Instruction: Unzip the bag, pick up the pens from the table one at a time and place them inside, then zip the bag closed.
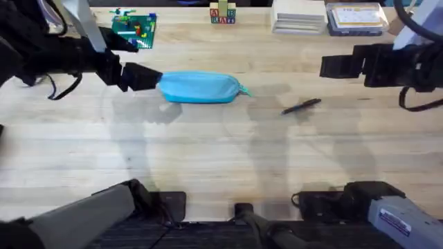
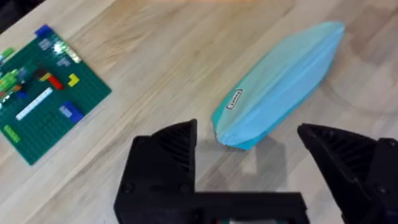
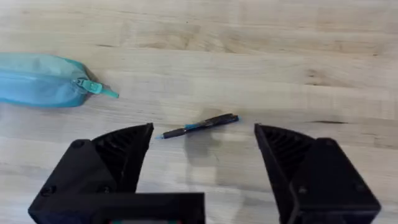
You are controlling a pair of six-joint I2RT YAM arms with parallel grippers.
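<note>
1. The bag (image 1: 199, 88) lies zipped on the tabletop (image 1: 221, 159); the left gripper (image 2: 249, 155), spread wide, hovers at its blunt end.
2. It should pinch that end firmly.
3. The right gripper (image 3: 202, 149), also wide apart, hangs over the pen (image 3: 200, 126); it should take the zipper pull (image 3: 93, 88).

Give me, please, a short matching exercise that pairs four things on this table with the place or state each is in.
Things:
1. bag
2. pen
3. left gripper
4. green brick baseplate

Places or states:
A. lies flat in front of the right gripper's open fingers
B. open, at one end of the pouch
C. near the far edge of the table, left of the middle
D. zipped shut, pull tab at the end facing the pen

Pairs: 1-D, 2-A, 3-B, 4-C
</note>
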